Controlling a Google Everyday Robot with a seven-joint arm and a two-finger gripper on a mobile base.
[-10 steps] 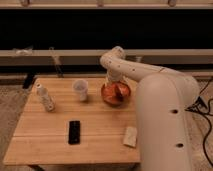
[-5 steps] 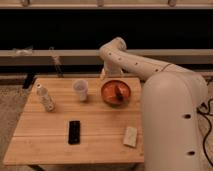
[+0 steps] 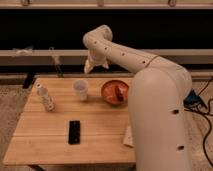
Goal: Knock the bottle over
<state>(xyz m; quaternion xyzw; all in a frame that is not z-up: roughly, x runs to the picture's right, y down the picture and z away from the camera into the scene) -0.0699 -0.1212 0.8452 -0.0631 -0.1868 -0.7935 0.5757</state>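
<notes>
**Hand high over the bench, bottle upright**

The big white arm (image 3: pixel 150 75) fills the right side and bends up over the wooden bench (image 3: pixel 100 125). Its hand (image 3: pixel 95 64) hangs above the far edge, behind the white cup (image 3: pixel 80 89); it is open. An orange bowl (image 3: pixel 115 91) sits right of the cup. A black slab (image 3: pixel 74 131) lies nearer the front. The bottle (image 3: pixel 45 97) stands upright near the left edge, well apart from the hand.

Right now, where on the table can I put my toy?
Bare wood: the wooden table's front left corner, beside the flat black slab, and the middle between slab and white robot arm. The back is crowded: slim whitish plastic bottle, short white cup, orange bowl, with the gripper hovering above, behind the cup.
</notes>
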